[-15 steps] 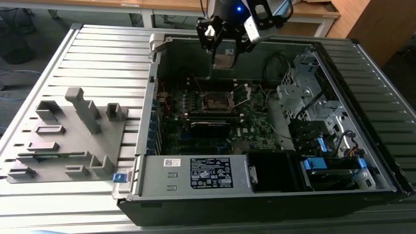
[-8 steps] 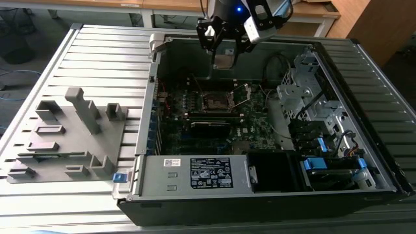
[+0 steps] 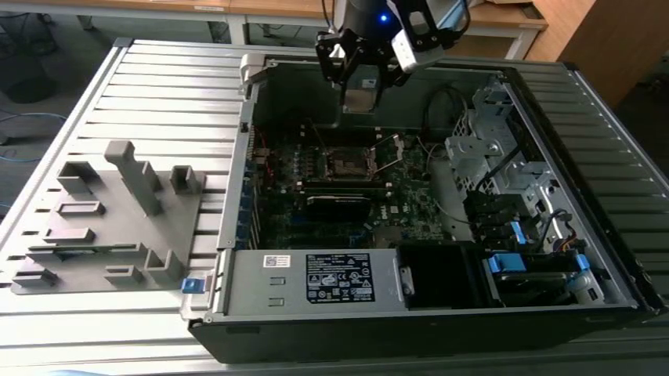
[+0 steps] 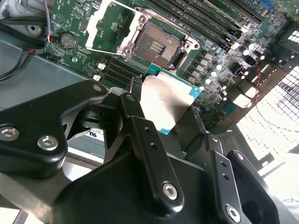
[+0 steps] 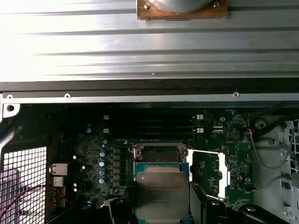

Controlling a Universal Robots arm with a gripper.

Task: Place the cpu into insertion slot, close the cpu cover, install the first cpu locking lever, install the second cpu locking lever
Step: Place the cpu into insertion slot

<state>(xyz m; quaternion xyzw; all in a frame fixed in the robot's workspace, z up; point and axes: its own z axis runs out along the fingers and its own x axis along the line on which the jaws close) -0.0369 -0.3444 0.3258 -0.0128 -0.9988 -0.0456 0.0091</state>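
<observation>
Jaws grip the cpu (image 4: 164, 103) by two opposite edges, its dull metal top turned toward both wrist views, and hold it in the air above the slot (image 4: 157, 43) without touching it. The slot lies bare with its dark centre exposed inside the silvery rim. Just beside the slot, the cover (image 5: 224, 177) is swung open, and green board shows through its square middle opening. Long black memory slots (image 5: 149, 126) run parallel on the side of the slot away from the jaws. In the exterior view the slot sits on the board in the open case (image 3: 298, 94), which rests on a slatted desk (image 3: 157, 94). A grey fixture (image 3: 115, 211) lies on the desk outside the case, well apart from the slot.
</observation>
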